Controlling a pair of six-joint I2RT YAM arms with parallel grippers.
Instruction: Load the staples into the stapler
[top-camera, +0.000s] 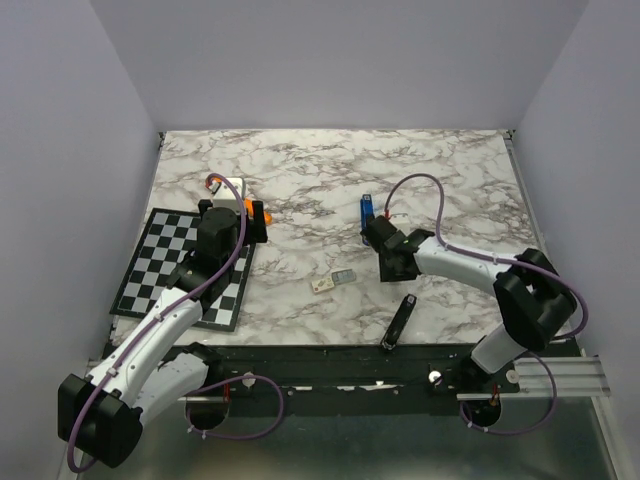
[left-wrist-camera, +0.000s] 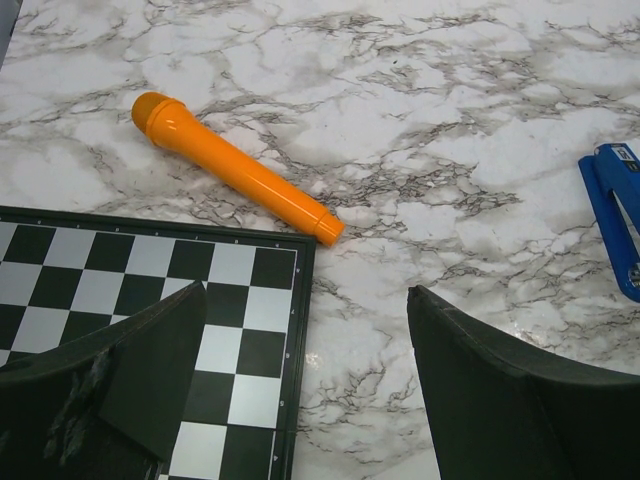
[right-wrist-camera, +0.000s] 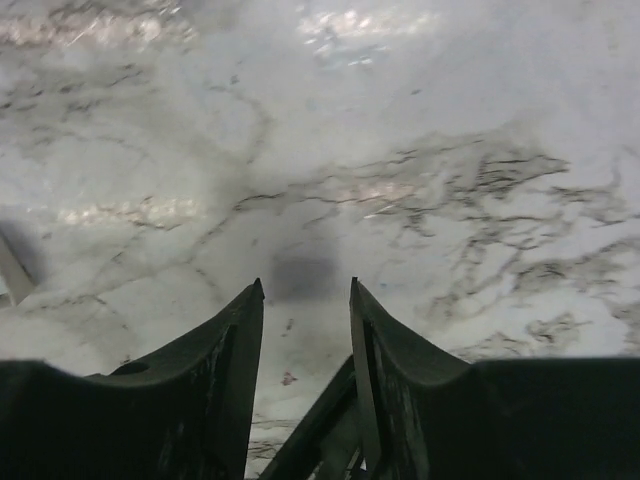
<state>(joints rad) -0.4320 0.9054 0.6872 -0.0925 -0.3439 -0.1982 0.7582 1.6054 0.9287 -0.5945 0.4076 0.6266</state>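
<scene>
The blue stapler (top-camera: 366, 210) lies on the marble table right of centre; its end also shows at the right edge of the left wrist view (left-wrist-camera: 612, 215). The staples (top-camera: 344, 276) are a tiny grey strip lying in the middle of the table, beside a small whitish box (top-camera: 322, 285). My right gripper (top-camera: 371, 236) is at the stapler's near end, low over bare marble, with its jaws (right-wrist-camera: 305, 290) a little apart and nothing between the tips. My left gripper (top-camera: 252, 228) is wide open and empty (left-wrist-camera: 305, 330) over the chessboard's edge.
An orange toy microphone (left-wrist-camera: 235, 165) lies just beyond the chessboard (left-wrist-camera: 120, 270), near my left gripper. A black elongated object (top-camera: 398, 322) lies near the table's front edge. White walls enclose the table on three sides.
</scene>
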